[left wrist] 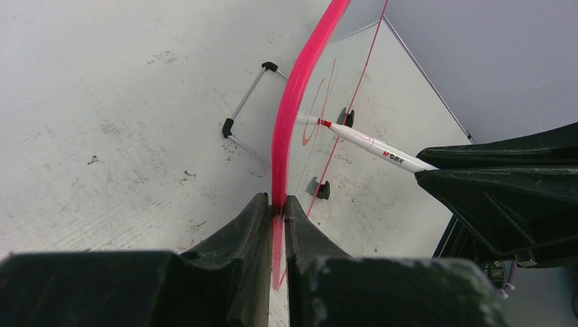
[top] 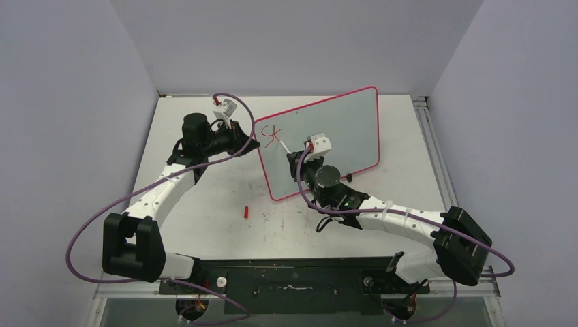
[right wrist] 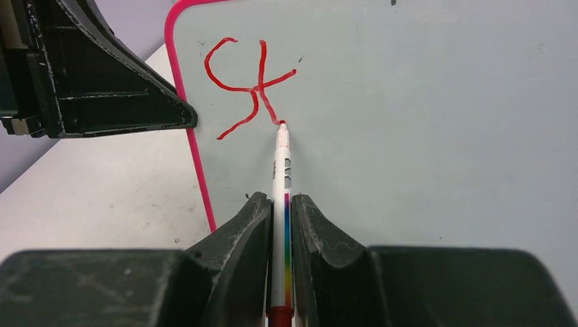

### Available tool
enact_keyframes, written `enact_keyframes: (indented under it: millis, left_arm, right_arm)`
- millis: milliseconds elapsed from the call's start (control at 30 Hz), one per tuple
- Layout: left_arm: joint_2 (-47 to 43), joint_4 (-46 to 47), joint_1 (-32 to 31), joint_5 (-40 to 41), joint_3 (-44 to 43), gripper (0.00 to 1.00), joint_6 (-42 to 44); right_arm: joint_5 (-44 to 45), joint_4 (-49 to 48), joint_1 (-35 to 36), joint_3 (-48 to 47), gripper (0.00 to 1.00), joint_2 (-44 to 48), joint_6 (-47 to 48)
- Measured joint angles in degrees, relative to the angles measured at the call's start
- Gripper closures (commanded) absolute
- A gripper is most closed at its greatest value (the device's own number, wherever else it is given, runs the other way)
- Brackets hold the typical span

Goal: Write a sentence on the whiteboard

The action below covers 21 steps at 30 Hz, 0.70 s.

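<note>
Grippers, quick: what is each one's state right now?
Left gripper: shut on the whiteboard at its edge.
Right gripper: shut on the marker, tip on the whiteboard.

Robot lab cell, plain lilac walls (top: 293, 41) around the scuffed white surface (top: 204, 184), my arms (top: 163, 191) bolted at its near edge

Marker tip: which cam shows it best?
Right wrist: marker tip head-on, touching the whiteboard at the red stroke's end. Left wrist shows it side-on beside the rim; top external, barely a speck.
</note>
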State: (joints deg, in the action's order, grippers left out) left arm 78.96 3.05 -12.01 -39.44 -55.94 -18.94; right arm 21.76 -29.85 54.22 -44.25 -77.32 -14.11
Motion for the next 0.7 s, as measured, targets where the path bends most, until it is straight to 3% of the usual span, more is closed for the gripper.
enact_keyframes:
  millis: [700]
  left_arm:
    - [-0.02,0.0,0.0,0.02,0.0,1.0,0.15]
  right_arm:
    - [0.57,1.66,0.22,-1.22,0.95,0.0,1.31]
